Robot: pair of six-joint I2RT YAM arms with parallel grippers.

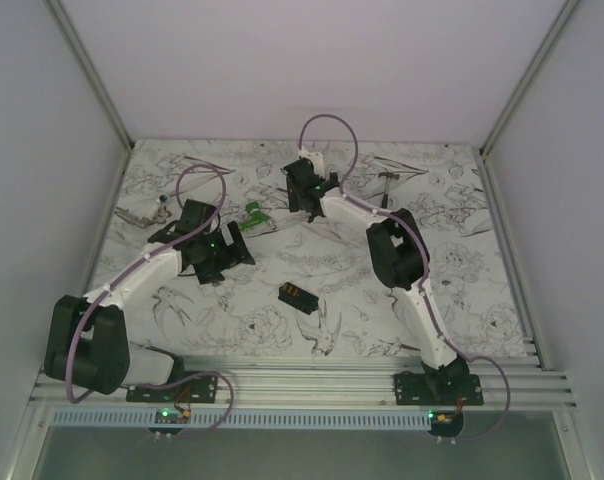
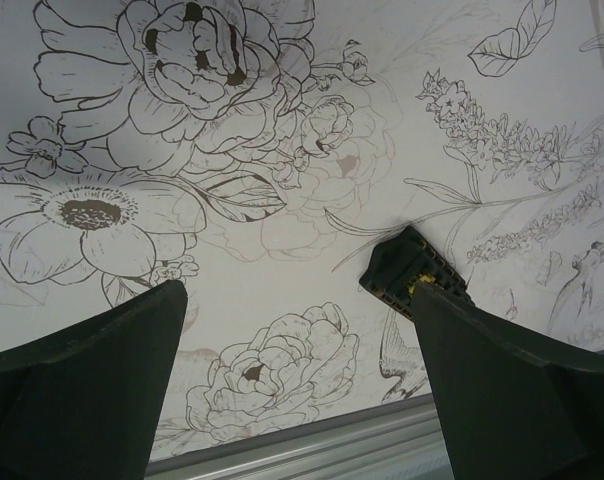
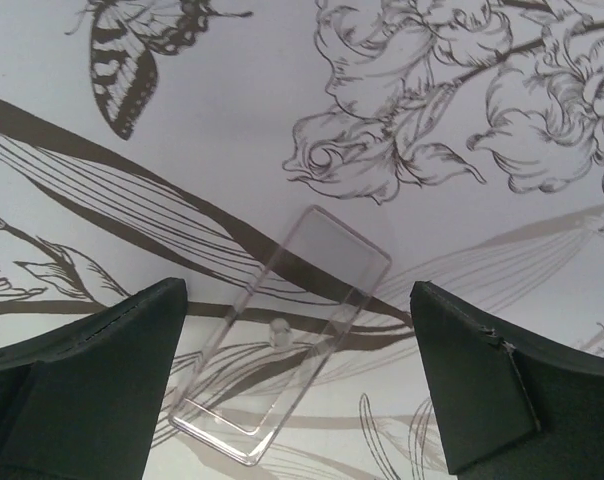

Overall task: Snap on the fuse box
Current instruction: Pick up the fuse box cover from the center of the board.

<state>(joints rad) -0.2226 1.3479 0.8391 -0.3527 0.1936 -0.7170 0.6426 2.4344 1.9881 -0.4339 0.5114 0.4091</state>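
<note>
I see the flower-printed table (image 1: 462,290) under both arms. The left gripper (image 2: 294,300) has its jaws wide apart and empty. The right gripper (image 3: 297,295) is spread too, above a clear plastic cover (image 3: 282,335) lying flat. The fuse box (image 1: 296,297) lies on the table between the arms, apart from both grippers. A small green piece (image 1: 254,218) lies near the left gripper.

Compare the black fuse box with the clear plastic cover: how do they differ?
The fuse box is opaque black with yellow specks; the clear cover is see-through. The fuse box is a chunky block; the cover is a thin flat shell. Both are oblong and lie loose on the flower-printed table.
</note>
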